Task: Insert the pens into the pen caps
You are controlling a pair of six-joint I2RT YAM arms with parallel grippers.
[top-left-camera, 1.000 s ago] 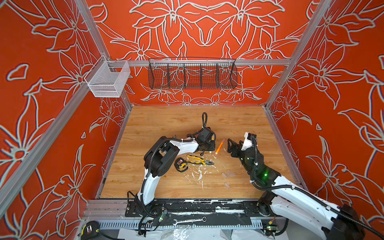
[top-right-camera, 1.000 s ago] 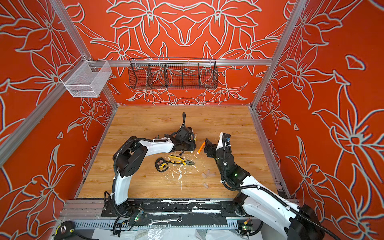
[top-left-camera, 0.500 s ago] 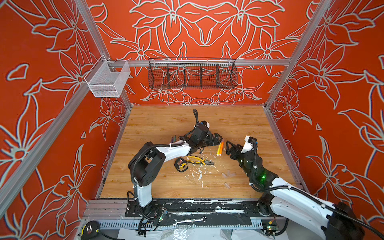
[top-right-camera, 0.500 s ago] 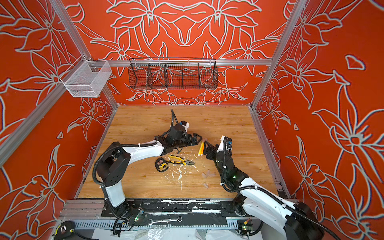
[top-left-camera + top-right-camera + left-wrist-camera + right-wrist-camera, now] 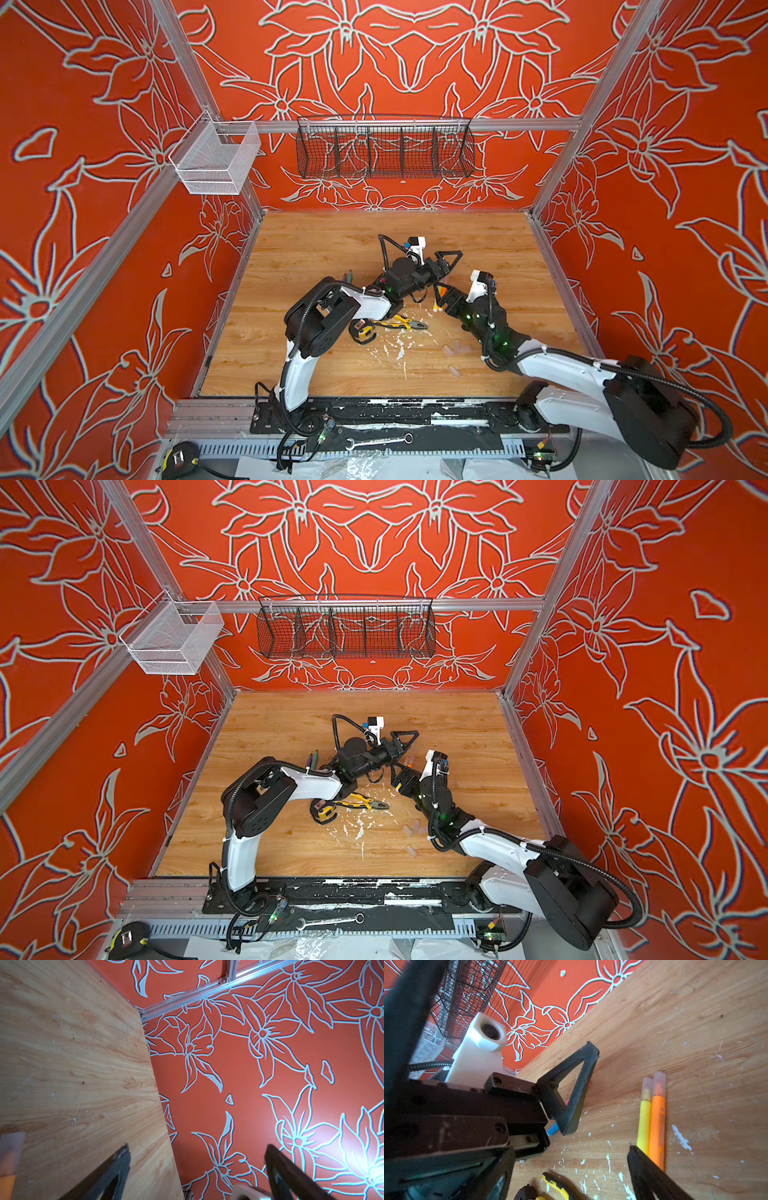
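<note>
In the right wrist view an orange pen (image 5: 658, 1124) and a yellow pen (image 5: 643, 1118) lie side by side on the wood, each with a clear pen cap (image 5: 659, 1080) over its tip. My right gripper (image 5: 571, 1167) is open just short of their rear ends, and one finger (image 5: 652, 1176) overlaps them. My left gripper (image 5: 446, 259) stands open and empty above the table, beyond the right gripper (image 5: 440, 291). A blue pen end (image 5: 552, 1131) shows under the left finger (image 5: 571, 1088). Purple and green pens (image 5: 347, 276) lie behind the left arm. Loose caps (image 5: 455, 349) lie in front.
Yellow-handled pliers (image 5: 401, 323) and a tape measure (image 5: 361, 328) lie by the left arm among white flecks. A black wire basket (image 5: 384, 151) hangs on the back wall and a white mesh basket (image 5: 216, 160) on the left rail. The right wall is close to the left gripper (image 5: 197, 1153).
The left gripper has opened and swung back and right, off the yellow pen. The right gripper has opened wider, and the yellow pen now lies on the table beside the orange one.
</note>
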